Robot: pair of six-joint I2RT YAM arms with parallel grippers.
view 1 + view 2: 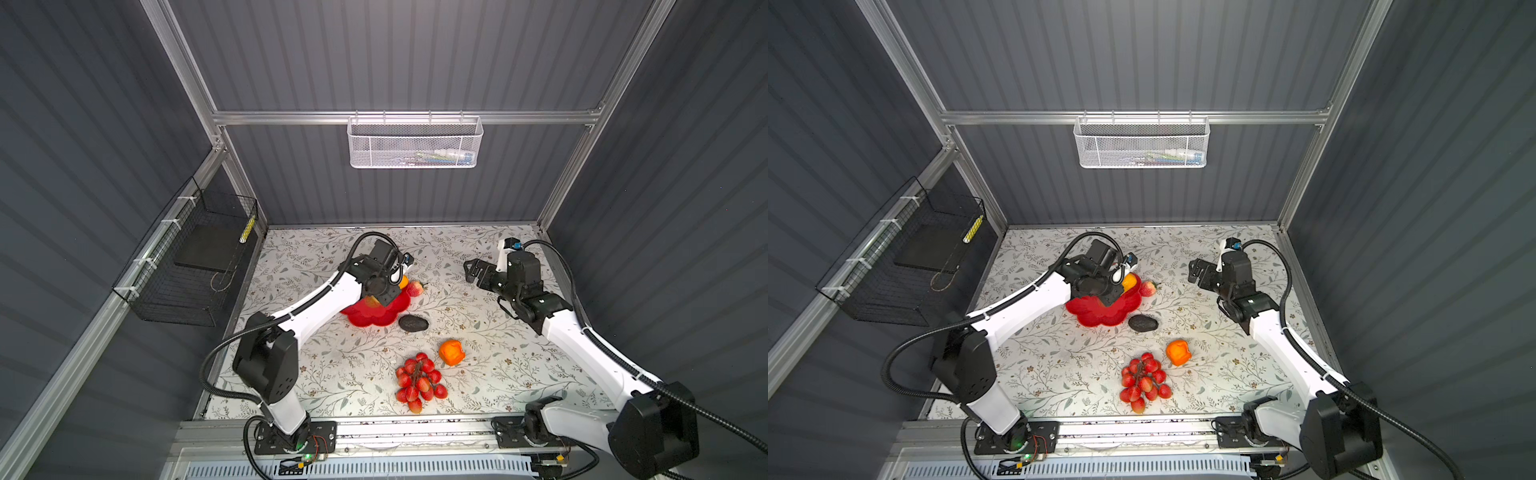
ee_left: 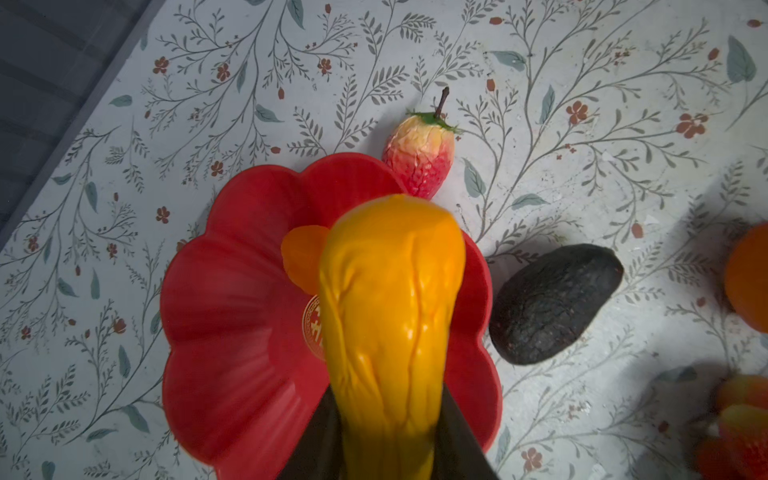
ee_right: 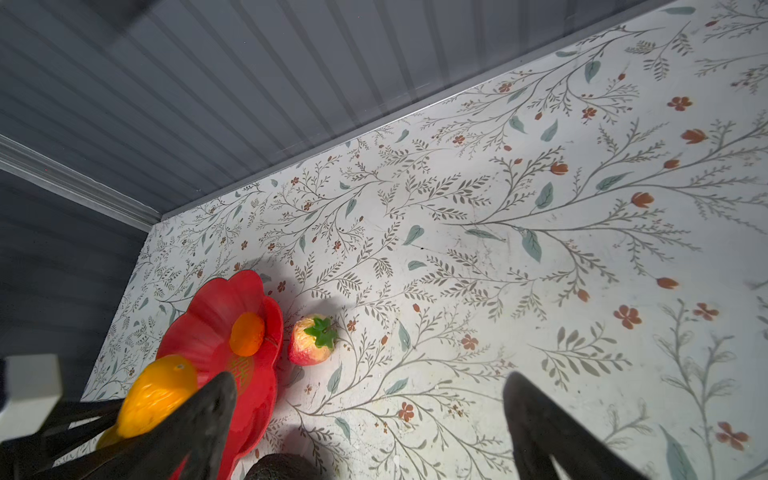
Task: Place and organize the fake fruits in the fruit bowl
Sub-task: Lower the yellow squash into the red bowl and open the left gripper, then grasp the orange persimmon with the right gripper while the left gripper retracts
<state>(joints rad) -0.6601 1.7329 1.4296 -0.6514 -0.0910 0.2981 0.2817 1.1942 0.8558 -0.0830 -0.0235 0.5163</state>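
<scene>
You face a booth of ribbed dark-grey walls point(image 1: 395, 62) in an aluminium frame point(image 1: 291, 117). A white mesh basket point(image 1: 414, 143) hangs on the back rail, and a black wire basket point(image 1: 174, 307) hangs beside the tabletop's left edge. The tabletop point(image 1: 324, 361) has a pale floral print, evenly lit.

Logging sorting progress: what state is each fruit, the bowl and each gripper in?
fruit bowl: on the table, one fruit inside
small orange: in the fruit bowl
yellow gourd: gripped, over the fruit bowl
strawberry: on table, beside bowl rim
avocado: on table, outside bowl
second orange: on table
grape bunch: on table
left gripper: shut on yellow gourd
right gripper: open, empty
</scene>
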